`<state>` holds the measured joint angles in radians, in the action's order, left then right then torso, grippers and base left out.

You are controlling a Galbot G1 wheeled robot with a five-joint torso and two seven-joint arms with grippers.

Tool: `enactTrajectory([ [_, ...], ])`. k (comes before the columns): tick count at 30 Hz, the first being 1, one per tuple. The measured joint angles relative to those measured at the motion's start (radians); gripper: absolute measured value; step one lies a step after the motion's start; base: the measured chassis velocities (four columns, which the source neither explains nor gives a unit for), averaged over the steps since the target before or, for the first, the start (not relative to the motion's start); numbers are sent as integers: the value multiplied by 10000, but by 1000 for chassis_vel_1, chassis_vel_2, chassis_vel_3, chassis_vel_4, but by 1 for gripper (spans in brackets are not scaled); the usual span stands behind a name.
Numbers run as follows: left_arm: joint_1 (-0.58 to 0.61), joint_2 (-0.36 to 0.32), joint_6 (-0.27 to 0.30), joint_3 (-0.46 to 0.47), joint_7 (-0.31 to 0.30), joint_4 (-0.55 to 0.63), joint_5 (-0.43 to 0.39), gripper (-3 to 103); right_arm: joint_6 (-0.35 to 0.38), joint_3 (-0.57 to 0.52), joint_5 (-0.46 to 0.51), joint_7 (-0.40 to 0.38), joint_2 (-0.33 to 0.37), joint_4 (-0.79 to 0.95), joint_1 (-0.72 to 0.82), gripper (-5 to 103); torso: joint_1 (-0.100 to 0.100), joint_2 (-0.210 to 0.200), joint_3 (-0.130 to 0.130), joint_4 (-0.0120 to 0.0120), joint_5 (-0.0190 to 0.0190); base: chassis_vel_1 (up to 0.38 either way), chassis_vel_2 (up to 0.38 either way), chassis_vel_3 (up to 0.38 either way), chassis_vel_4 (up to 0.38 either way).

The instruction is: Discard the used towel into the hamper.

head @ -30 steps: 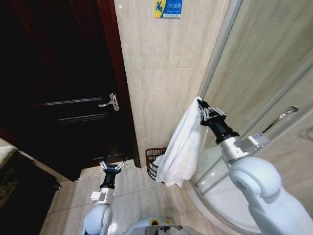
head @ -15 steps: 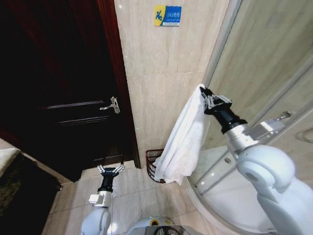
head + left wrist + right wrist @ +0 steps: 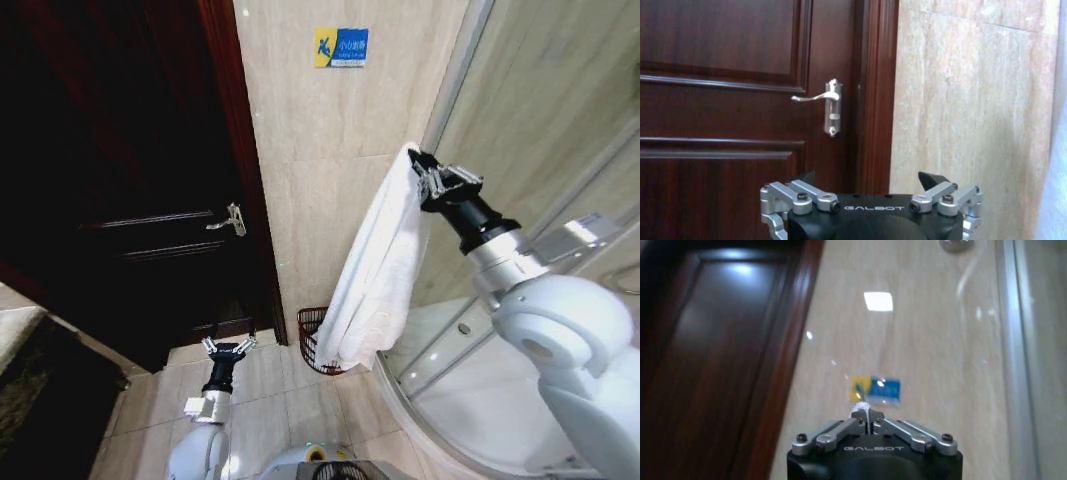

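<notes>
Head view: the right gripper is clenched on the top corner of the white towel, which hangs in a long fold against the tiled wall. Compared with 1 second ago, the arm has risen and the towel's lower end has lifted; it now hangs over the hamper, which stands on the floor in the corner between the dark door and the shower enclosure. The towel looks clear of whatever held it, so I judge the carry to the hamper is under way. The left gripper is well above the floor, fingers spread, holding nothing.

Left wrist view: the left gripper faces the door handle, jaws wide apart.

Right wrist view: the right gripper has its jaws pinched together, a tuft of towel showing at the tips.
</notes>
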<state>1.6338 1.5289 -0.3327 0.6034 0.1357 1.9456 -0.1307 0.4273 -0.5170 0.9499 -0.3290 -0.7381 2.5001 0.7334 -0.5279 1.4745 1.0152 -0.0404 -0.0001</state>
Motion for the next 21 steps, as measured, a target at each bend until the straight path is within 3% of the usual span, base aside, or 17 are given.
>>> enactTrajectory([
  [4, -4, 103, -140, -109, 20, -27, 31, 100, 120, 317, 468, 192, 99, -583, -1205, 1, -133, 286, 153, 0, 0, 0, 0, 0, 0],
  [15, -76, 486, -185, -347, 42, -67, 407, 100, 351, 1448, 556, 355, -18, -1916, -2802, 1, -154, 329, 178, 0, 0, 0, 0, 0, 0],
  [21, -98, 579, -196, -449, 47, -76, 510, 100, 719, 1887, 455, -593, -90, -2430, -3206, 1, -139, 291, 159, 0, 3, 0, 0, 0, 0],
])
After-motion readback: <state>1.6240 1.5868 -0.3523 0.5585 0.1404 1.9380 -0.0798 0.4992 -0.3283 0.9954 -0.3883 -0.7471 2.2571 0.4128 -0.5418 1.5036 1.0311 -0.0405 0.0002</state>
